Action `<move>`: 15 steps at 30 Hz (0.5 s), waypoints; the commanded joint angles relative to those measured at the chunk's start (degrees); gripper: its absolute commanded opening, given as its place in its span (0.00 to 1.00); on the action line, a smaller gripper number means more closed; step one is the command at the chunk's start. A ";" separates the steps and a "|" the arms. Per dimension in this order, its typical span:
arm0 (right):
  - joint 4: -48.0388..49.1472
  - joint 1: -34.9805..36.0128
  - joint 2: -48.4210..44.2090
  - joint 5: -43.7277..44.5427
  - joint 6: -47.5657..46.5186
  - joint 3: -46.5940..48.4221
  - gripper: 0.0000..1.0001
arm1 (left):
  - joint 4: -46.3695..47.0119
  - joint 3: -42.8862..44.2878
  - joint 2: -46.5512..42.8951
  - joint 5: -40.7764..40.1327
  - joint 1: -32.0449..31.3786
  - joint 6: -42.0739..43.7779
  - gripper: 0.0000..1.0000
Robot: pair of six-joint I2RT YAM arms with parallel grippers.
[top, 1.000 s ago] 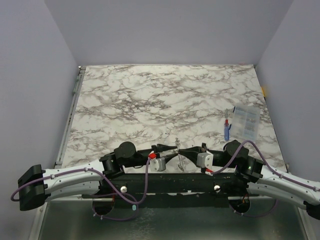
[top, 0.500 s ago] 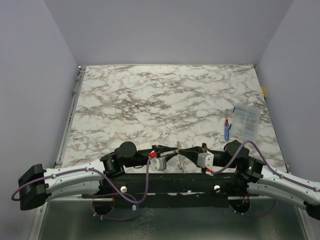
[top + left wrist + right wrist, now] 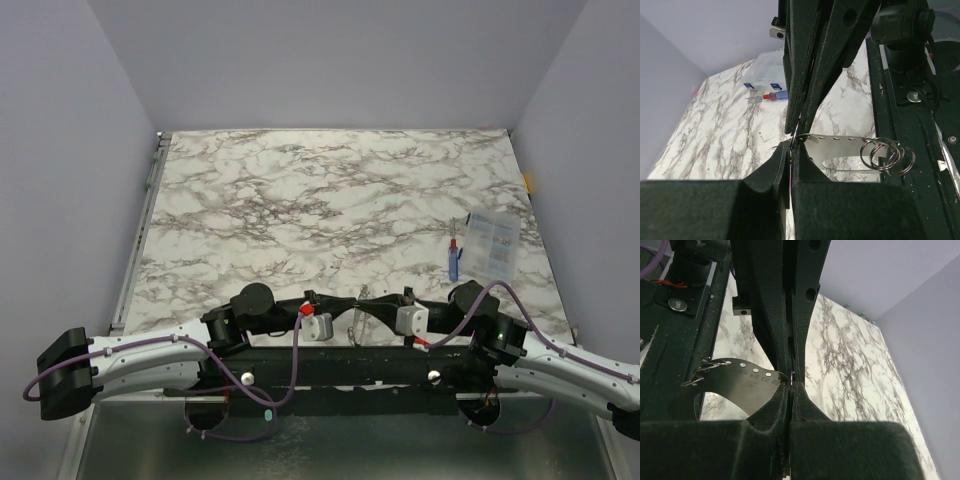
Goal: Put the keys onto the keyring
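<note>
Keyring: thin silvery wire loops, overlapping, at end of holed metal plate.

White-and-black arms, purple cables

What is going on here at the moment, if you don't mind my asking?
Both arms meet at the near edge of the marble table. The left gripper and right gripper are shut tip to tip on one end of a flat metal plate with a row of small holes. A cluster of wire keyrings sits at its other end.
</note>
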 commanded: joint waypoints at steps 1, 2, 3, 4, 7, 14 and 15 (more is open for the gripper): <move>4.63 0.44 -0.62 -4.57 1.22 0.15 0.01 | 0.70 0.54 -0.02 -0.99 0.28 0.10 0.00; 4.63 0.43 -0.70 -4.38 1.16 0.07 0.01 | 0.70 0.52 -0.21 -1.03 0.23 0.13 0.00; 4.47 0.43 -0.63 -4.14 1.01 -0.01 0.00 | 0.71 0.42 -0.40 -1.18 0.27 0.18 0.00; 4.38 0.43 -0.63 -3.84 0.83 -0.02 0.01 | 0.68 0.35 -0.64 -1.50 0.23 0.28 0.00; 4.20 0.43 -0.78 -1.77 0.12 -0.27 0.03 | 0.06 0.21 -1.10 -2.96 0.29 1.00 0.00; 0.43 0.43 0.72 3.16 -1.83 0.95 0.34 | -4.11 1.28 -0.56 -7.15 0.24 3.02 0.00; -0.72 0.43 1.36 3.64 -2.27 1.33 0.37 | -4.89 1.61 -0.08 -7.71 0.27 3.11 0.00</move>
